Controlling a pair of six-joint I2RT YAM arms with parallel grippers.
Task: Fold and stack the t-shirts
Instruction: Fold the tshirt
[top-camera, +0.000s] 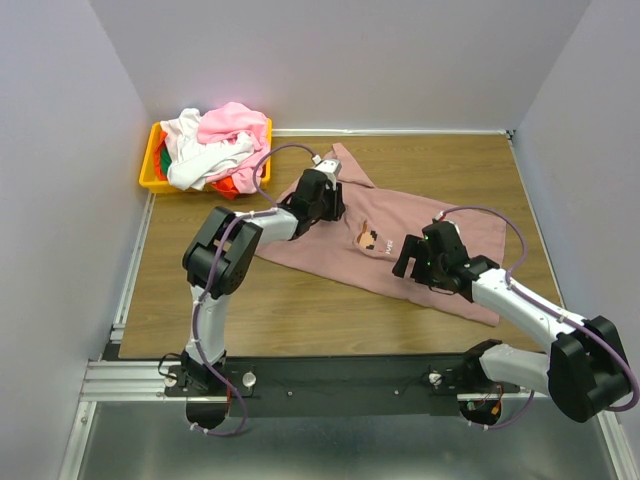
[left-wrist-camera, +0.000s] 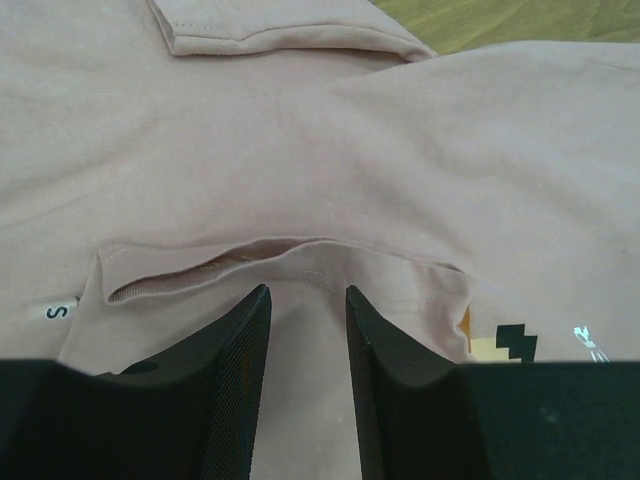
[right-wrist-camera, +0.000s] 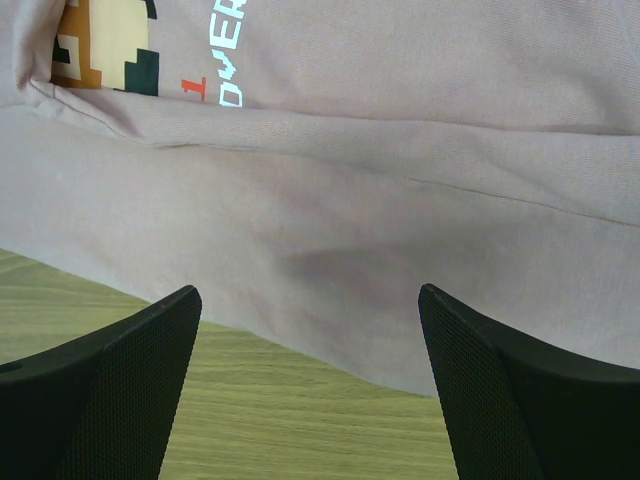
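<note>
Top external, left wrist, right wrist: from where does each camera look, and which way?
Top external: above, behind the bases, looking down at the table; both arms show.
Left wrist: on the left gripper, facing the collar of the mauve t-shirt; both fingers show.
Right wrist: on the right gripper, facing the shirt's edge and table; both fingers show.
Shared: both wrist views catch the pixel print.

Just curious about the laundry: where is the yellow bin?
In the top view, the yellow bin sits at the table's far left corner, heaped with shirts, beyond the spread mauve t-shirt.
</note>
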